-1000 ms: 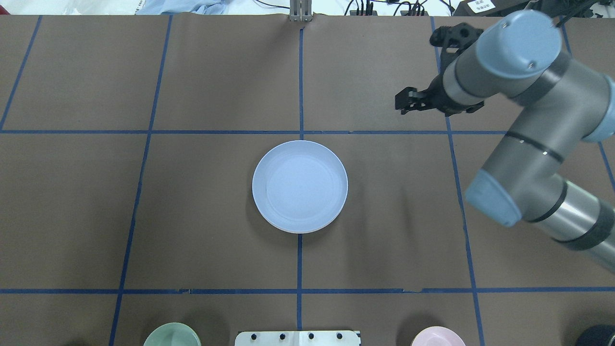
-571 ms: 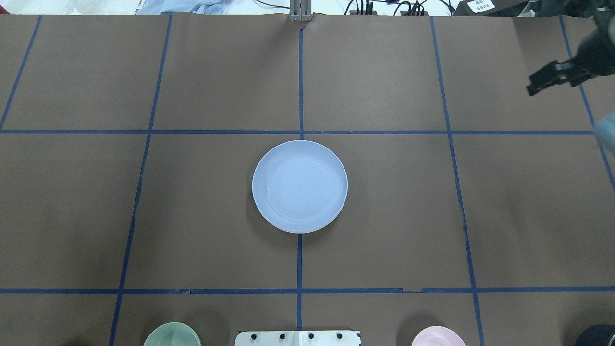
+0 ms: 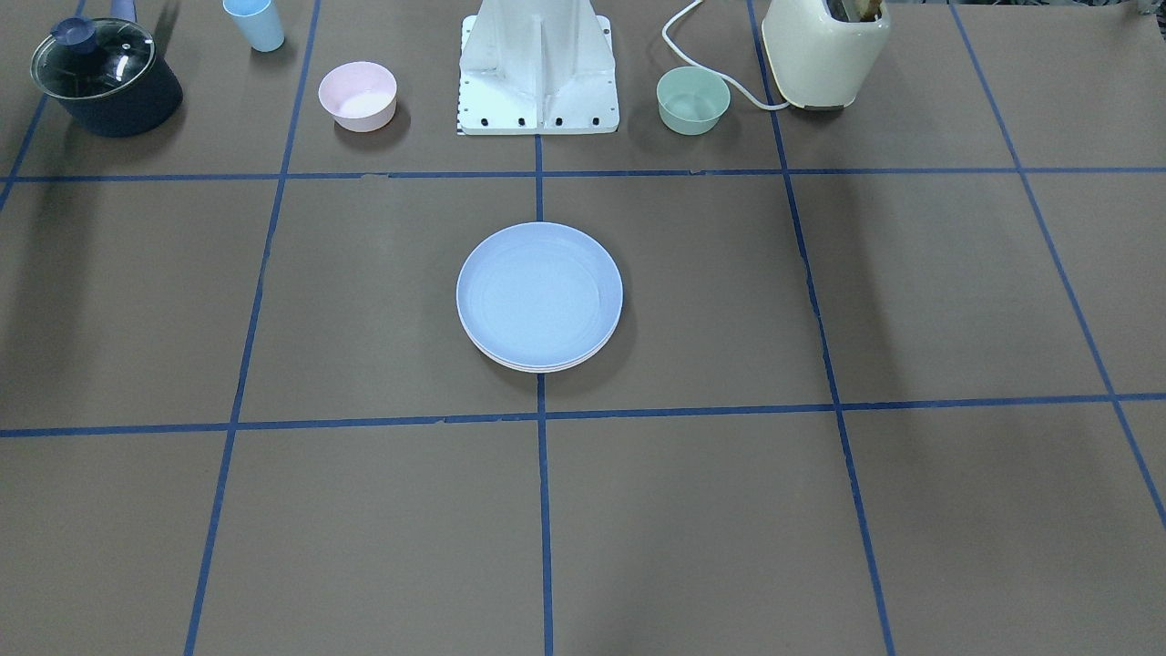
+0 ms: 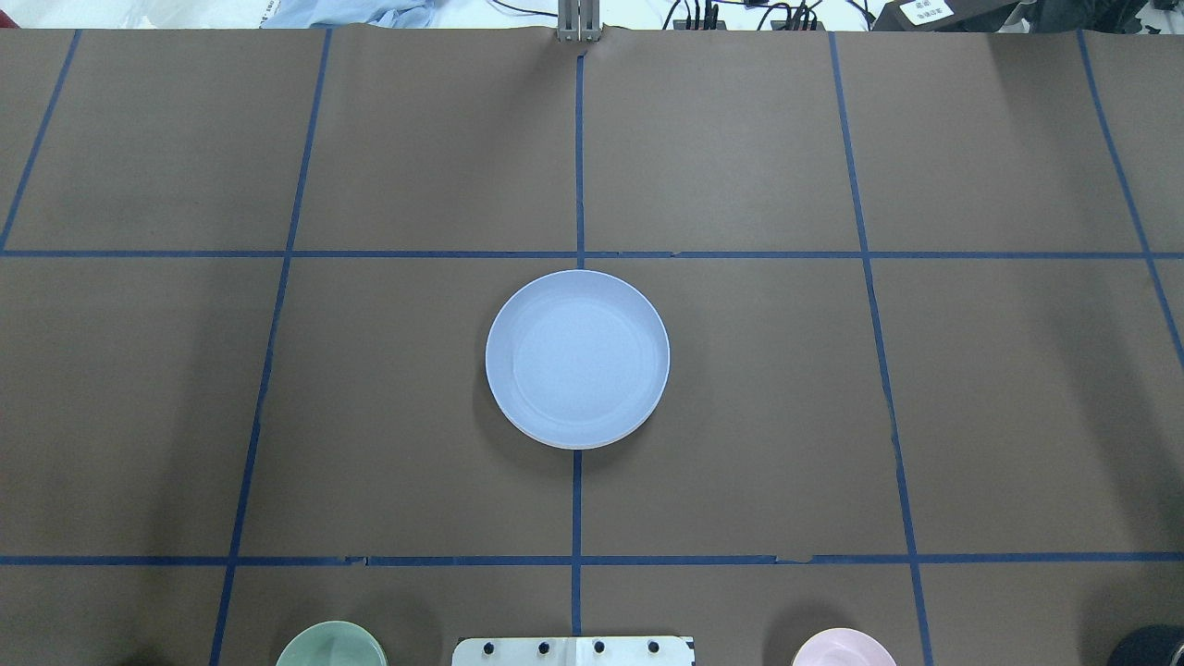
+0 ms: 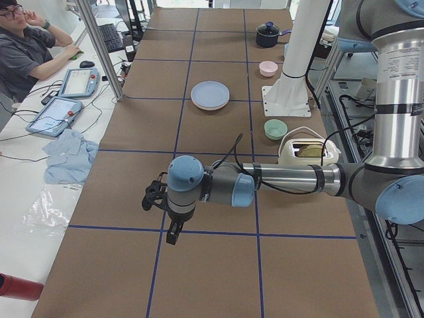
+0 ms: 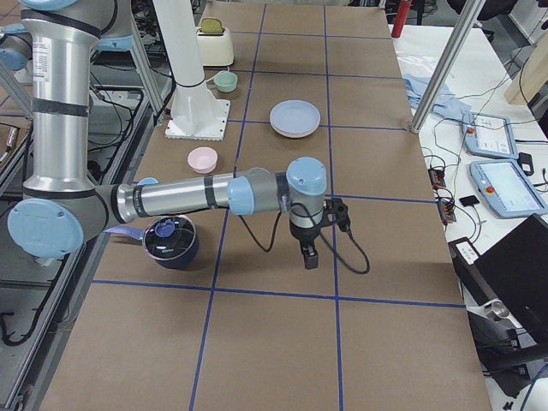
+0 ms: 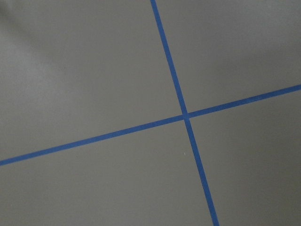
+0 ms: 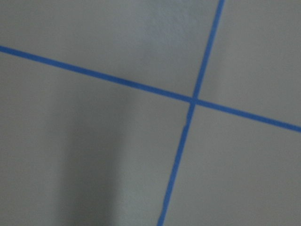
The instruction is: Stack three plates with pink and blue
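Note:
A light blue plate (image 4: pixel 577 359) lies on top of a stack at the table's middle; it also shows in the front view (image 3: pixel 539 293). Pale rims of plates beneath it (image 3: pixel 537 366) peek out at the stack's front edge; their colours are hard to tell. My left gripper (image 5: pixel 173 235) hangs over bare table far from the stack, at the table's left end. My right gripper (image 6: pixel 308 257) hangs over bare table at the right end. Both show only in the side views, and both are open. The wrist views show only brown paper and blue tape lines.
By the robot base (image 3: pixel 539 64) stand a small pink bowl (image 3: pixel 357 94), a mint-green bowl (image 3: pixel 692 98), a dark lidded pot (image 3: pixel 105 77), a blue cup (image 3: pixel 255 23) and a cream toaster (image 3: pixel 824 50). An operator (image 5: pixel 26 46) sits beside the table.
My right arm has swung away to the right and left the overhead view. The plate stack has not moved.

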Controlling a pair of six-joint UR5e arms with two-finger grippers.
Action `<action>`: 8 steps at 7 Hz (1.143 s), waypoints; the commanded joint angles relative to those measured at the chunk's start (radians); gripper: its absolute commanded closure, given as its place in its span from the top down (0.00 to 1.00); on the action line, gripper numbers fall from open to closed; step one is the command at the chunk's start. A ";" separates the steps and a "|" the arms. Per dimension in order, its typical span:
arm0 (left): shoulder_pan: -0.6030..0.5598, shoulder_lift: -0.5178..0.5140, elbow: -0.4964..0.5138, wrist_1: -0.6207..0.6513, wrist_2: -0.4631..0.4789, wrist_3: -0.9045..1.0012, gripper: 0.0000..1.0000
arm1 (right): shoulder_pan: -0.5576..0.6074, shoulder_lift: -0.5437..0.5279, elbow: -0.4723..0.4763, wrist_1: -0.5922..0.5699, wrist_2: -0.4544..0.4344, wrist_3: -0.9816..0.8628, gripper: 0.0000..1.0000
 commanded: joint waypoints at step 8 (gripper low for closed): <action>-0.001 0.055 -0.075 0.066 -0.005 0.012 1.00 | 0.014 -0.030 -0.077 0.068 -0.045 -0.004 1.00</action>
